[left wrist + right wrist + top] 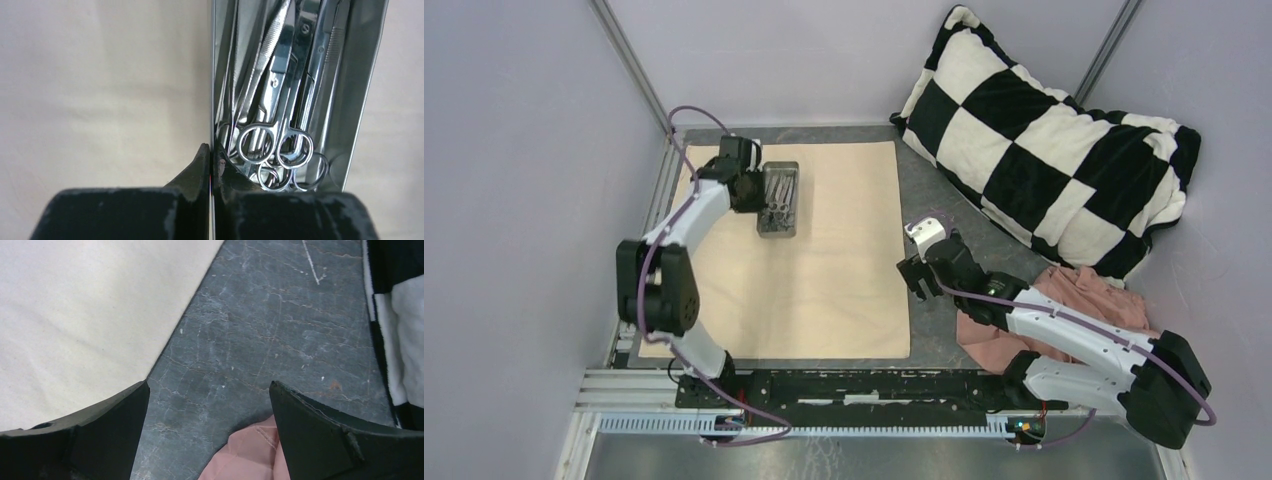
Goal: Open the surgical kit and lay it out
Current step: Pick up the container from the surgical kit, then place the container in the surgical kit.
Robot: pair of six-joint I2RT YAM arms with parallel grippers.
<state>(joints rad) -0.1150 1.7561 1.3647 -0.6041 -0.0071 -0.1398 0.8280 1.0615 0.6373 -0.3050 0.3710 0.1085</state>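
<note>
Got the left pincer [210,156] clenched on the long side wall of the metal tray [364,82], lifted over the far part of the beige cloth wrap [844,270], long axis running straight away from it, and the right pincer [209,388] gaping empty way off.

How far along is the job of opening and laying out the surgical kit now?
Done: the beige cloth wrap lies open and flat. In hand: the left gripper is shut on a side wall of the metal tray, which is lifted above the wrap. Still to do: the ring-handled instruments all lie in the tray, none laid out. The right gripper hangs open, holding nothing.
</note>
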